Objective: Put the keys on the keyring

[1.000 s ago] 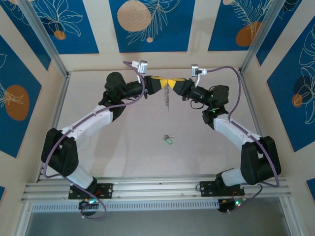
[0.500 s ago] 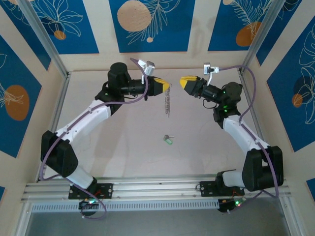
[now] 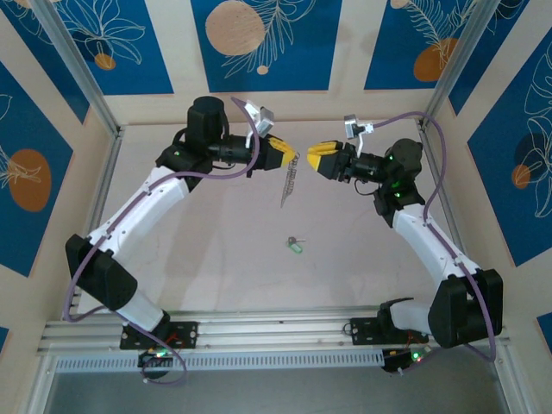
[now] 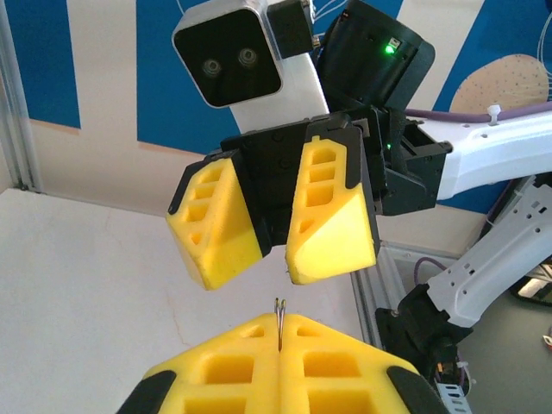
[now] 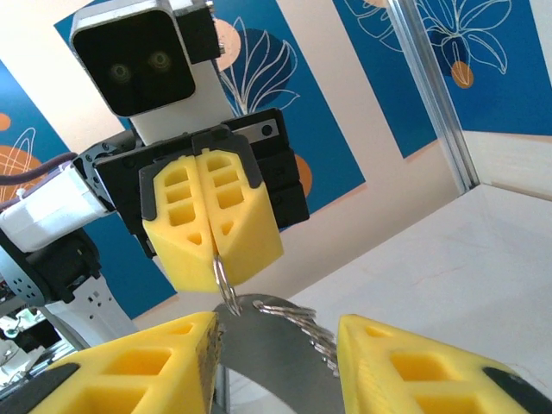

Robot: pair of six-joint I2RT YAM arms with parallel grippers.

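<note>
Blue leaf-print walls (image 3: 267,43) ring pale tabletop (image 3: 216,250) (key (image 3: 295,246) lying mid-surface)

A pale table (image 3: 216,263) stands inside wooden walls (image 3: 354,43) with blue panels (image 3: 289,65), orange circles (image 3: 235,28) and 2 metal posts (image 3: 76,65).

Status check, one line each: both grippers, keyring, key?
left gripper: shut on the keyring.
right gripper: open, facing the left gripper.
keyring: off the table, hanging from the left gripper.
key: lying loose on the table, not on the keyring.
</note>
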